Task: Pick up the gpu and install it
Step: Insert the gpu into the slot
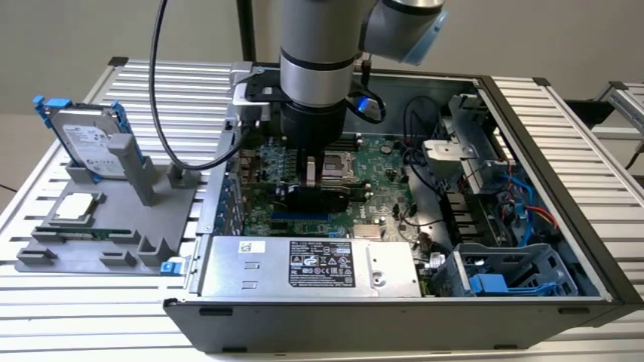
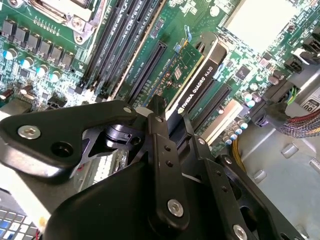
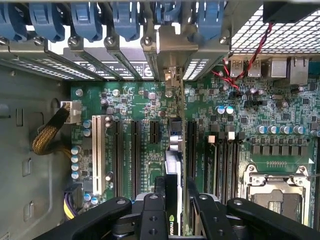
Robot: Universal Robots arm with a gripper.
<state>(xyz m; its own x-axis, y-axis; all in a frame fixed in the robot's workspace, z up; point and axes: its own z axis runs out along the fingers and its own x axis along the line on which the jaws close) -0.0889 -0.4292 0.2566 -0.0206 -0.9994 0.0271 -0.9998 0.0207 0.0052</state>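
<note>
**Claw clamped on the gpu, card standing over the motherboard slots**

The gripper (image 1: 315,175) is lowered inside the open computer case (image 1: 563,249), directly above the motherboard (image 1: 387,162). Its two black fingers (image 3: 150,217) are drawn in close and grasp the gpu (image 2: 196,82) by its upper edge; little gap remains beyond the thickness of the card. In the first wrist view the card (image 3: 173,170) runs edge-on between the fingers, lined up with the long black expansion slots (image 3: 135,150) and pointing toward the rear bracket openings with their blue latches (image 3: 125,17). In the second wrist view the card's green board and black cooler face are visible, tilted in the picture, with its lower edge at the slot area; whether the edge connector is fully seated cannot be determined.

On the grey fixture tray (image 1: 71,256), at the exterior view's left and outside the case, a hard drive with blue rails (image 1: 89,139) stands upright, well apart from the gripper. A silver power supply (image 1: 307,268) lies along the near wall of the case.
</note>
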